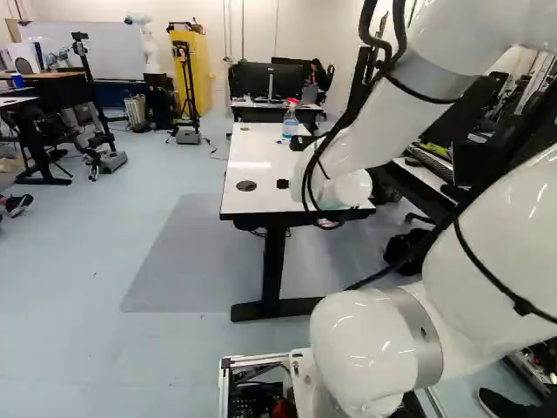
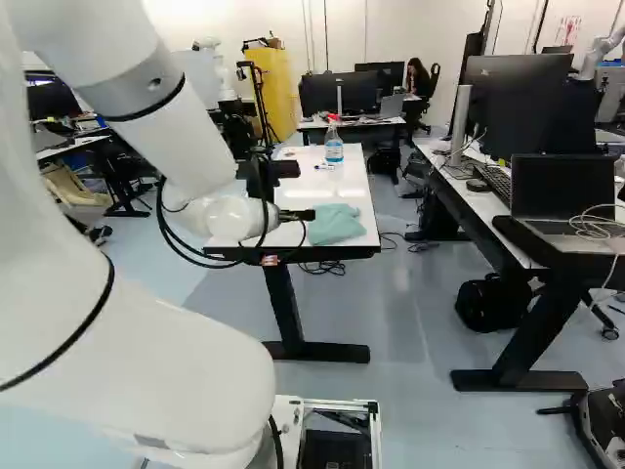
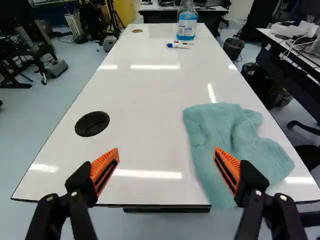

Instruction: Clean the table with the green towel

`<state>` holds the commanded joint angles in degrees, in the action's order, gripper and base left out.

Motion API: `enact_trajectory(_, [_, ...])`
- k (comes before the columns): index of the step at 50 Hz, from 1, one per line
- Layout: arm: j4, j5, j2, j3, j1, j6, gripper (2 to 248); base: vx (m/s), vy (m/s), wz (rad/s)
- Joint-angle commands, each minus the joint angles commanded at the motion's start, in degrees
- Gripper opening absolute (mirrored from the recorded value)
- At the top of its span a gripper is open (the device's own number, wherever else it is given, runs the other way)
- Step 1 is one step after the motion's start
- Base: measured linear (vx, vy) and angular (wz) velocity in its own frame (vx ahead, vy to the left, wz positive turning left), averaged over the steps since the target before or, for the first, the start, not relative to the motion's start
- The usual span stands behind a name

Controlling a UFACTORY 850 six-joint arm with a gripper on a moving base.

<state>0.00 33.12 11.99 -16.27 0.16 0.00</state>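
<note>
The gripper [image 2: 297,215] is over the near end of the white table [image 2: 350,183] in the right base view, beside the green towel [image 2: 334,224]. Seen from the wrist, the gripper [image 3: 167,153] stands wide open, with bare tabletop between its orange pads. The towel [image 3: 235,145], rumpled and pale teal, lies at the near right corner of the table, partly behind one finger and reaching the near edge. The arm hides most of it in the left base view.
A spray bottle [image 3: 187,22] with blue liquid and markers [image 3: 178,46] are toward the table's far end. A round black grommet [image 3: 92,123] sits near the left edge. Right of the table stands a desk with monitors and a laptop [image 2: 563,195]. Another robot [image 1: 146,39] is far back.
</note>
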Motion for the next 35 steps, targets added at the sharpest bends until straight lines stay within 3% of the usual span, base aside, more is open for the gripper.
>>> enact_trajectory(35, [0.0, 12.4, 2.95, 8.28, -0.12, 0.0, 247, 0.0, 0.0, 0.0])
